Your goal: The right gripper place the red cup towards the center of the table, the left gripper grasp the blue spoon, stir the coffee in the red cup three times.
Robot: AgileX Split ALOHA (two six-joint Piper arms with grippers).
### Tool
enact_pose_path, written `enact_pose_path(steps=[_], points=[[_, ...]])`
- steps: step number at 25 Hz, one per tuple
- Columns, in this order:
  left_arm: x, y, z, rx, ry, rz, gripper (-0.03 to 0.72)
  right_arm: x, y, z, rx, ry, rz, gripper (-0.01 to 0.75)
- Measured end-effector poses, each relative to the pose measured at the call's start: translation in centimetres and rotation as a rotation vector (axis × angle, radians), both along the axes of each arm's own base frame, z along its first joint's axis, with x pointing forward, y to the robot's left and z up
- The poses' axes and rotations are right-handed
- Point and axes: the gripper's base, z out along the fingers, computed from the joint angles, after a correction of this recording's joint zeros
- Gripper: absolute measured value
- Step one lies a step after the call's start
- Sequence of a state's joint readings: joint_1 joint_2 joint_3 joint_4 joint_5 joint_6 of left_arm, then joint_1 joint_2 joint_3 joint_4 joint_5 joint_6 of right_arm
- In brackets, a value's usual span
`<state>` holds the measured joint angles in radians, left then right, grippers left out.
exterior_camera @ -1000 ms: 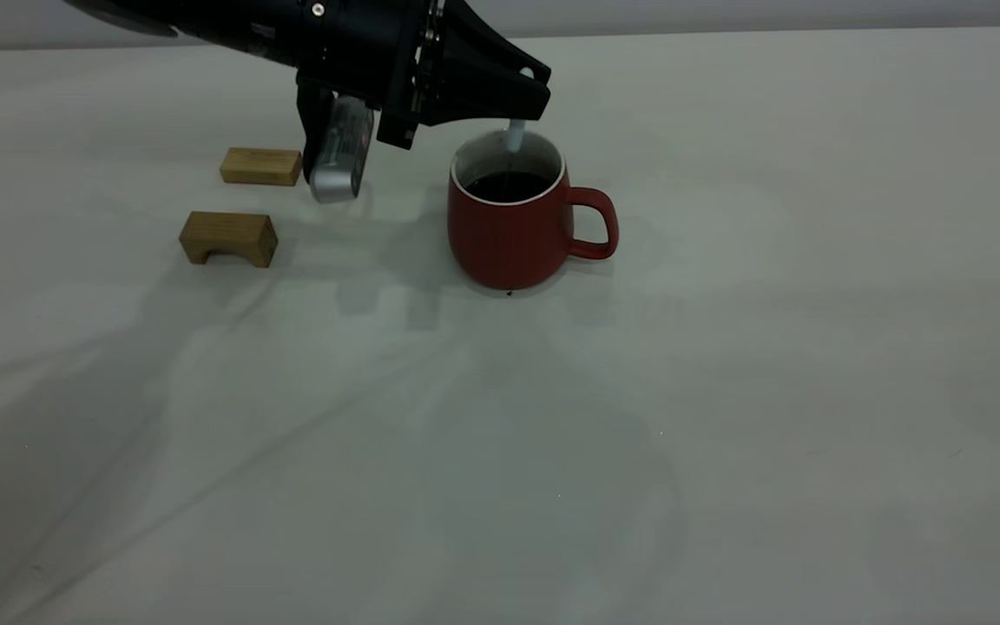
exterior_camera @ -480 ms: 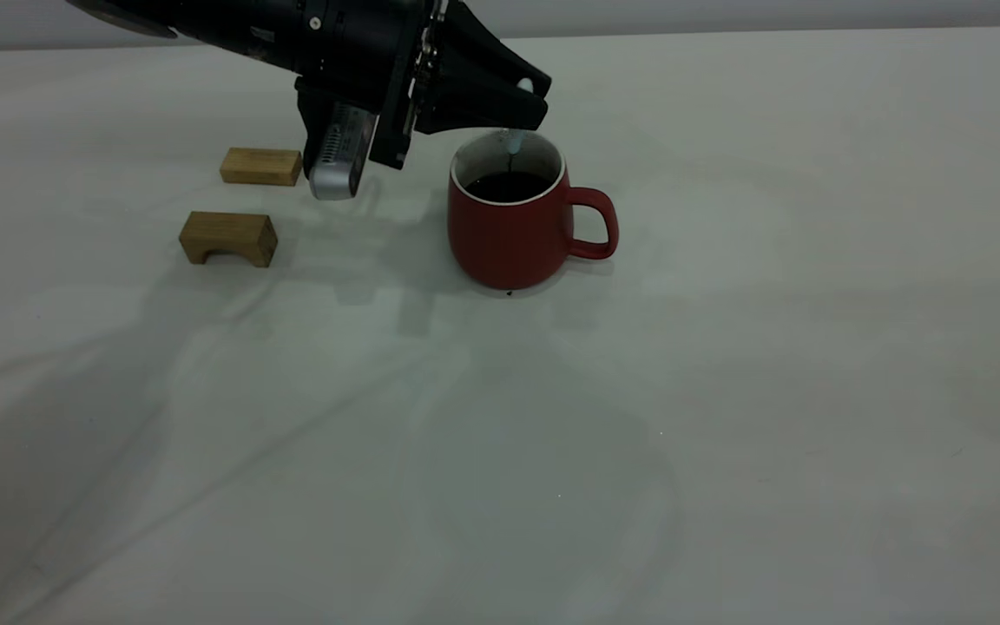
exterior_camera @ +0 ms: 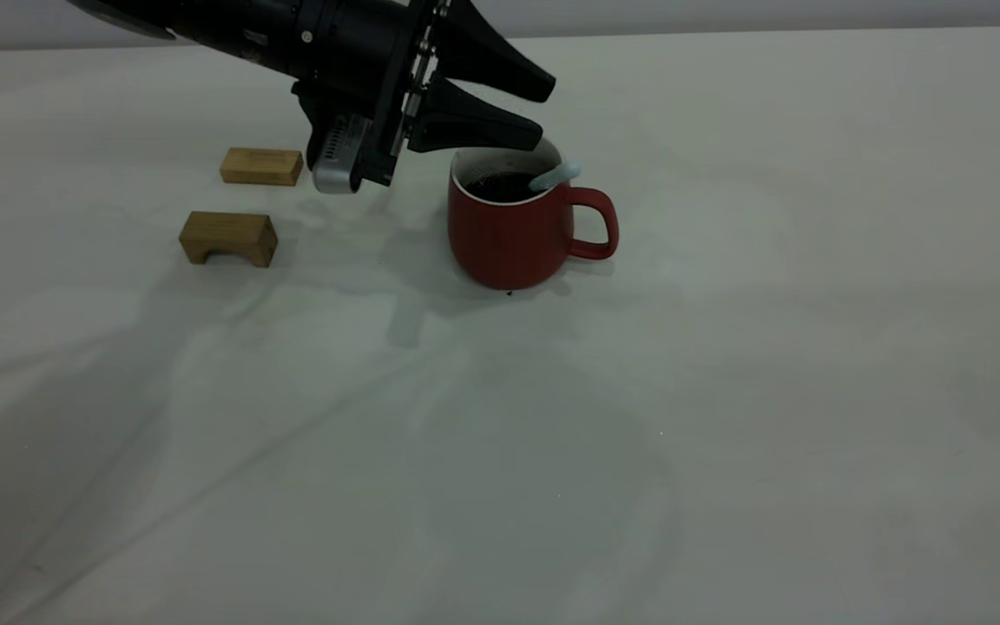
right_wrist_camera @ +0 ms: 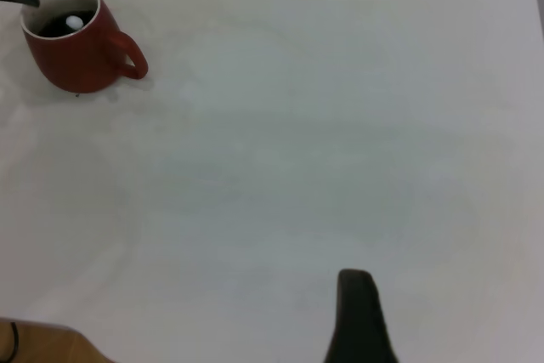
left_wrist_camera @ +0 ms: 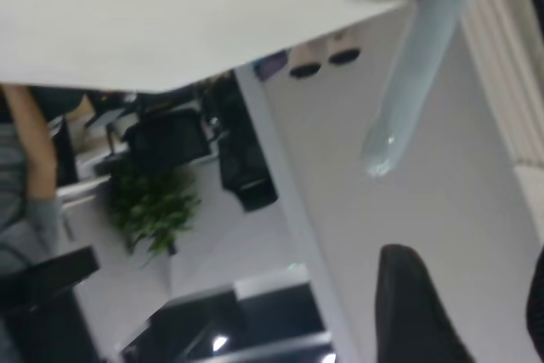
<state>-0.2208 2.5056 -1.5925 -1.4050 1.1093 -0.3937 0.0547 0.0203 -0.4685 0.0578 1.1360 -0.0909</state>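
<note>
The red cup (exterior_camera: 509,234) stands near the middle of the table (exterior_camera: 726,391), its handle toward the right, with dark coffee (exterior_camera: 500,185) inside. The blue spoon (exterior_camera: 555,176) leans in the cup, bowl in the coffee and pale handle resting over the rim above the cup's handle. My left gripper (exterior_camera: 545,113) hovers open just above and behind the cup's rim, holding nothing. In the left wrist view the spoon's handle (left_wrist_camera: 421,65) hangs free beyond the jaws. The right wrist view shows the cup (right_wrist_camera: 76,57) far off; one finger (right_wrist_camera: 355,316) of my right gripper shows, well away over bare table.
Two tan wooden blocks lie left of the cup: a flat one (exterior_camera: 261,166) farther back and an arch-shaped one (exterior_camera: 228,237) nearer. The left arm's silver-grey cylinder (exterior_camera: 339,161) hangs between them and the cup. Wide bare tabletop lies in front and to the right.
The left gripper held the spoon upright in the coffee; it has opened and shifted slightly. The spoon has tipped over to lean on the cup's right rim.
</note>
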Motion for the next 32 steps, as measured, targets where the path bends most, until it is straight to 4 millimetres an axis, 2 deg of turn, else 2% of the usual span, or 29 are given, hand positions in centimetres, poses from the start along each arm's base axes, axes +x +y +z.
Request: enact_pose_path(steps=[2,5,9,11,16,20,25,27,29,32], points=[[0.1,-0.1,0.6,-0.020,-0.022,-0.030,0.451,0.0,0.0,0.0,0.000,0.000,0.000,0.586],[0.8,0.0,2.7,0.015,-0.119,-0.097,0.461,0.0,0.0,0.0,0.000,0.000,0.000,0.586],[1.7,1.0,8.1,0.219,-0.380,-0.303,0.461,0.0,0.0,0.0,0.000,0.000,0.000,0.586],[2.1,2.1,11.2,0.380,-0.530,-0.399,0.461,0.0,0.0,0.0,0.000,0.000,0.000,0.586],[1.7,4.8,18.8,0.702,-0.792,-0.506,0.461,0.0,0.0,0.0,0.000,0.000,0.000,0.586],[-0.7,7.1,26.1,0.912,-0.974,-0.518,0.461,0.0,0.0,0.0,0.000,0.000,0.000,0.586],[-6.0,9.7,35.2,1.105,-1.243,-0.535,0.461,0.0,0.0,0.0,0.000,0.000,0.000,0.586],[-8.3,10.2,37.5,1.123,-1.329,-0.550,0.461,0.0,0.0,0.0,0.000,0.000,0.000,0.586],[-10.9,10.8,38.6,1.130,-1.375,-0.574,0.461,0.0,0.0,0.0,0.000,0.000,0.000,0.586],[-14.2,11.5,37.8,1.124,-1.367,-0.631,0.461,0.0,0.0,0.0,0.000,0.000,0.000,0.586]])
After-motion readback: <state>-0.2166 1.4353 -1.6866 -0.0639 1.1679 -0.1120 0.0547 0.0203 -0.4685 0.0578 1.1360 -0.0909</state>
